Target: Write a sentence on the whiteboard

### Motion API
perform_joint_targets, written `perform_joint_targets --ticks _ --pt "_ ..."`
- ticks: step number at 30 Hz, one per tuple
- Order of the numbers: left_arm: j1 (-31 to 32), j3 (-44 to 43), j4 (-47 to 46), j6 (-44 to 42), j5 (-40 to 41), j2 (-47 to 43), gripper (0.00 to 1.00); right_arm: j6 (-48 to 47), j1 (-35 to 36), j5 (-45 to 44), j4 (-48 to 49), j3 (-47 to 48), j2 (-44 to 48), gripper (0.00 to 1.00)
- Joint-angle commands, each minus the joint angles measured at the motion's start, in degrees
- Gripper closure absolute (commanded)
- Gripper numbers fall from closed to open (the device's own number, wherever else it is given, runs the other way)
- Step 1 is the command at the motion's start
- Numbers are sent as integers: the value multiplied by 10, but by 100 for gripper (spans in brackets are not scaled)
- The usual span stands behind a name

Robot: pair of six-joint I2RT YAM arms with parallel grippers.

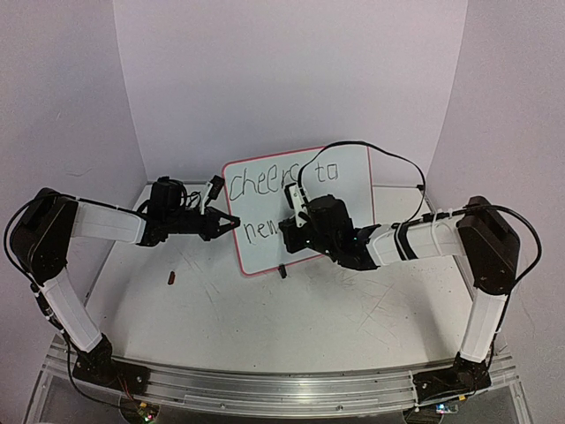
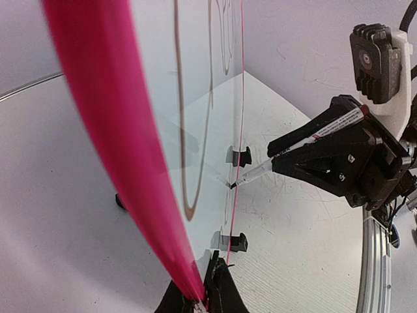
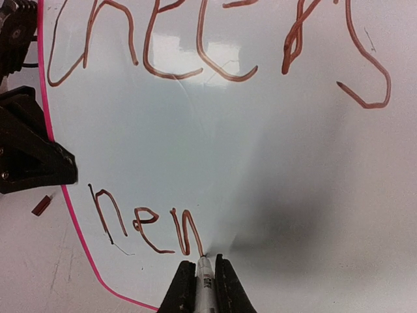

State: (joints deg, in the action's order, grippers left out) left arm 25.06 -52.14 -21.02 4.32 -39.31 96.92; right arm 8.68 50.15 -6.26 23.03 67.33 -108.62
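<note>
- The left gripper (image 1: pixel 233 221) reaches in from the left with its fingers pinched tight on the left edge of the whiteboard (image 1: pixel 349 208), the red-pink rim clamped between them
- A small dark red cap (image 1: pixel 171 277) lies on the table (image 1: pixel 291 327), below the left gripper and just left of the board's lower corner
- The whiteboard stands upright in the middle of the table on two small black clip feet (image 2: pixel 240 155), its face towards the arms
- The sentence (image 1: pixel 256 184) is in dark handwritten strokes: the top line reads "cheers to", and the lower line, near the left rim, reads "ne" followed by a letter shaped like an n
- A marker (image 3: pixel 205 287) has its tip touching the board right at the end of that last letter
- The right gripper (image 3: pixel 203 264) is closed around the marker's barrel, close in front of the board's lower half, with its arm coming in from the right
</note>
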Motion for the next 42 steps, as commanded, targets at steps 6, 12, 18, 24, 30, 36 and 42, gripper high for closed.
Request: perform_joint_targets --ticks 6,12,18,24,30,36,42 --pt "-8 -20 0 -61 67 1 100 -16 -13 -63 20 33 10 100" --pt "-8 -19 1 -61 67 1 100 -36 -21 -102 32 55 22 100" --pt "-8 -19 1 -61 67 3 100 -30 -23 -44 39 7 93 100" --pt "-8 -20 1 -62 70 3 100 0 -33 -7 32 -68 176 100" --pt "-8 -19 1 -65 75 0 100 -13 -47 23 27 -63 153 100" --pt "-8 -16 2 -65 89 -6 100 -29 -50 32 25 -61 141 100" --pt "-8 -16 3 -66 96 -7 100 -39 -56 32 25 -62 140 100"
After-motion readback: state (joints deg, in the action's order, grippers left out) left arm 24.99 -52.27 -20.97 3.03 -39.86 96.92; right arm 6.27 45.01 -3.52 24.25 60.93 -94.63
